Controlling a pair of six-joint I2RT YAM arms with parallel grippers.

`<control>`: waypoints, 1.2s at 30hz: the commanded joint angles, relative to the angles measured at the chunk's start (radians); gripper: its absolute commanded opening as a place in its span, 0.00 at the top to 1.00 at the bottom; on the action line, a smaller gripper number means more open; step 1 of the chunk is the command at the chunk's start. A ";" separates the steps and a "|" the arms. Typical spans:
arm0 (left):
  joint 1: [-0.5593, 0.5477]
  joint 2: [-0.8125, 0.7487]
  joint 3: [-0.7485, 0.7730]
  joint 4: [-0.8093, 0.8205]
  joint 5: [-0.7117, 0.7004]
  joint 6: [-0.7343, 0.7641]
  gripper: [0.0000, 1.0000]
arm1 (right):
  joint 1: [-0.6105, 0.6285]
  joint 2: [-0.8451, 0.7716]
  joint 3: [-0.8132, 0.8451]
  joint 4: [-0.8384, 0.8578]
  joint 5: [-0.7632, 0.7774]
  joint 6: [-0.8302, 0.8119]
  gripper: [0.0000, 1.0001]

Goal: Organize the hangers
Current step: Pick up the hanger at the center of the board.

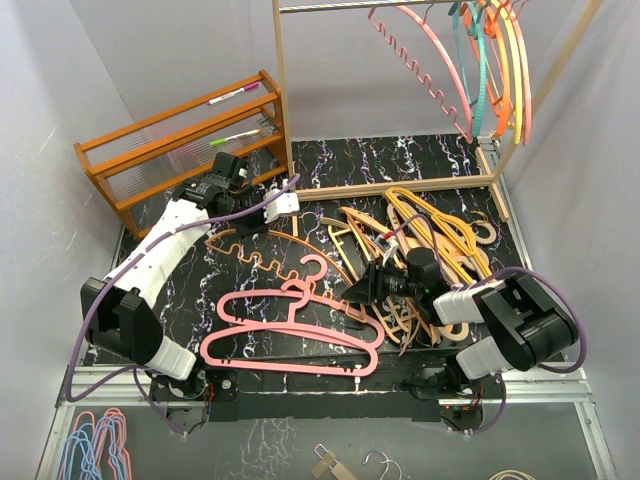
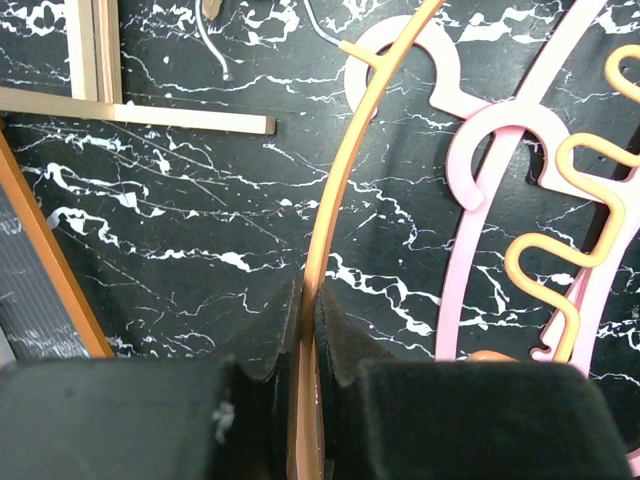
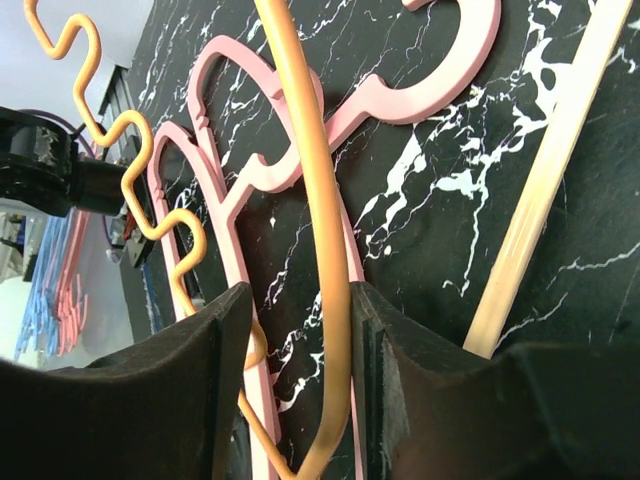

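An orange hanger [image 1: 262,260] with a wavy bar is held up above the black marble table, over two large pink hangers [image 1: 290,335]. My left gripper [image 1: 262,225] is shut on its thin curved arm [image 2: 345,170], pinched between the pads [image 2: 310,300]. My right gripper [image 1: 352,290] straddles the same hanger's other end. In the right wrist view the orange bar [image 3: 310,200] runs between the fingers [image 3: 300,300], against the right pad with a gap on the left. A pile of orange and tan hangers [image 1: 430,230] lies at the right. Several coloured hangers [image 1: 490,60] hang on the rail.
The orange-brown slatted rack [image 1: 180,140] stands at the back left. The pale wooden frame [image 1: 283,90] rises at the back, its base bar [image 2: 140,115] close to my left gripper. A pale wooden bar [image 3: 550,170] lies right of my right gripper. Wire hangers [image 1: 95,445] lie below the table.
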 commanded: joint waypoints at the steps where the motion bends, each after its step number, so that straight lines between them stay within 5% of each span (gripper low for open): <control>1: 0.026 -0.034 -0.002 0.041 0.012 0.011 1.00 | -0.026 -0.049 -0.025 0.089 -0.041 0.049 0.60; 7: 0.030 -0.035 -0.012 0.064 0.015 -0.008 1.00 | -0.071 -0.121 -0.032 0.156 -0.037 0.134 0.91; 22: 0.032 -0.007 0.063 0.089 0.073 -0.144 1.00 | -0.097 -0.349 0.046 0.274 0.078 0.416 0.92; 24: 0.033 0.001 0.093 0.081 0.064 -0.175 0.77 | -0.097 -0.365 0.055 0.266 0.078 0.426 0.92; 25: 0.032 0.003 0.113 0.073 0.055 -0.191 0.51 | -0.097 -0.381 0.062 0.248 0.082 0.420 0.92; 26: 0.032 0.006 0.143 0.053 0.051 -0.199 0.14 | -0.098 -0.404 0.066 0.197 0.094 0.396 0.92; 27: 0.032 0.010 0.175 0.026 0.050 -0.207 0.04 | -0.098 -0.429 0.111 0.101 0.109 0.363 0.92; 36: 0.032 0.076 0.690 -0.297 -0.040 -0.287 0.03 | -0.098 -0.607 0.359 -0.604 0.329 -0.007 0.92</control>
